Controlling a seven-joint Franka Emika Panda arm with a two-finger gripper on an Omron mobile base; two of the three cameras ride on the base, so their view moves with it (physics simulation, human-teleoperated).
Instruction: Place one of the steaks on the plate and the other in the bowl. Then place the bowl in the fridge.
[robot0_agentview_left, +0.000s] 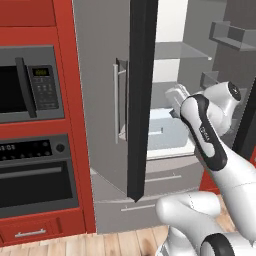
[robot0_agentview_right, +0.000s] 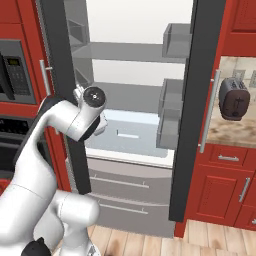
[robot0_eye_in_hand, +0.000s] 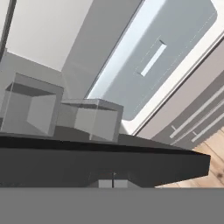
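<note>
Scene: a white robot arm (robot0_agentview_left: 210, 145) stood before the fridge (robot0_agentview_left: 100, 75), a tall grey unit set between red cabinets (robot0_agentview_right: 220, 195).
Fridge: both doors stood open. The left door (robot0_agentview_left: 142, 100) showed its dark edge and the right door (robot0_agentview_right: 200, 100) carried clear door bins (robot0_agentview_right: 172, 95). Inside were grey shelves and a pale lower shelf (robot0_agentview_right: 127, 135) above the drawers (robot0_agentview_right: 120, 182).
Pincer: the gripper (robot0_eye_in_hand: 113, 183) was clenched, fingertips pressed together with nothing between them. It sat at the fridge opening, just inside the left door, at the height of the lower shelf.
Hand camera: rolled to one side, it looked across the left door's dark edge and the bins (robot0_eye_in_hand: 94, 118) towards the lower shelf.
Surroundings: a microwave (robot0_agentview_left: 25, 82) and wall oven (robot0_agentview_left: 35, 180) stood to the left. A toaster (robot0_agentview_right: 232, 97) sat on the counter to the right.
Step in hand, as judged: the fridge looked ready to receive the bowl, and the empty hand was due to draw back.
Doing it well: back straight out between the doors, keep the elbow off the left door's edge, and leave both doors wide.
</note>
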